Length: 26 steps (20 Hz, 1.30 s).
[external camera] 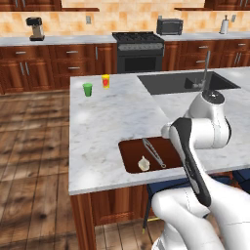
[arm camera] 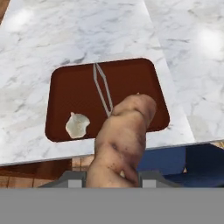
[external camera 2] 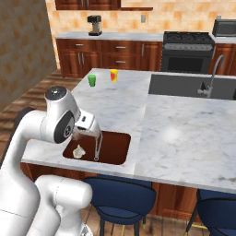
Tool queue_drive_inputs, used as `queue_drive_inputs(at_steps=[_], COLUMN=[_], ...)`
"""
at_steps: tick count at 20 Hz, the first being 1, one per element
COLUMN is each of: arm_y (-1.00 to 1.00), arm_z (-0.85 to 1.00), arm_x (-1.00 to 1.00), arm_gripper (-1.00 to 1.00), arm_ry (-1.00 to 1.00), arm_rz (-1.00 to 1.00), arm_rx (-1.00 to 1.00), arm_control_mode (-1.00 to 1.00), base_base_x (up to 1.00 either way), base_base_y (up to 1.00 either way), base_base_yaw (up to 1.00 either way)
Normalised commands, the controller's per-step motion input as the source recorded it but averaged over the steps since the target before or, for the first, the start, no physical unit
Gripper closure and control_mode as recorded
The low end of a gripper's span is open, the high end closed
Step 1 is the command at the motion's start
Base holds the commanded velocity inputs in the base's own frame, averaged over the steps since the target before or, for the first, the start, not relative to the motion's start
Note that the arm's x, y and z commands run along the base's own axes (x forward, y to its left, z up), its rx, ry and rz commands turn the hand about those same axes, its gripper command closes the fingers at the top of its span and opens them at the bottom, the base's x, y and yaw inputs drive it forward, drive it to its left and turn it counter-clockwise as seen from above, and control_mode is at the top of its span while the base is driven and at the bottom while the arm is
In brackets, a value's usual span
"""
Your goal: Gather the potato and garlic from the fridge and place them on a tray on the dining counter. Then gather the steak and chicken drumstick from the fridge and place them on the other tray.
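The potato (arm camera: pixel 122 140), a long knobbly tan tuber with a mottled skin, sits pinched between the fingers (arm camera: pixel 111 177) and hangs above the near edge of the tray (arm camera: pixel 144 74). That tray is a flat red-brown rectangle with rounded corners, lying on the marble worktop (external camera: pixel 107 117) of the dining counter, close to its front edge. On it rests the garlic (arm camera: pixel 77 124), a small off-white bulb with a pointed top, near the tray's front left corner. Beside it lies a pair of thin metal tongs (arm camera: pixel 103 87), slanting across the tray's middle. Further back on the worktop stand a green cup (external camera: pixel 87 89) and a yellow cup (external camera: pixel 105 81), then the dark sink (external camera: pixel 176 83). Blue stools (external camera 2: pixel 120 196) tuck under the overhang.
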Motion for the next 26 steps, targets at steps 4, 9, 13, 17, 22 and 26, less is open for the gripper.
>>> queue_drive_inputs(at_steps=[4,9,13,17,22,26], arm_y=[-0.21,-0.15,0.00,0.00,0.00,0.00], arm_z=[-0.37,-0.59,-0.63,-0.50,-0.44,-0.16], arm_x=[0.60,0.42,0.24,0.14,0.16,0.26], arm_gripper=[1.00,1.00,1.00,1.00,1.00,1.00], arm_ry=[-0.05,-0.08,0.00,0.01,0.00,0.00], arm_rz=[0.00,-0.02,-0.02,-0.04,-0.06,-0.09], arm_rx=[0.00,0.00,0.00,0.00,0.00,0.00], arm_control_mode=[-1.00,-1.00,-1.00,-1.00,-1.00,-1.00], base_base_x=[0.00,0.00,0.00,0.00,0.00,0.00], base_base_y=[0.00,0.00,0.00,0.00,0.00,0.00], base_base_yaw=[0.00,0.00,0.00,0.00,0.00,0.00])
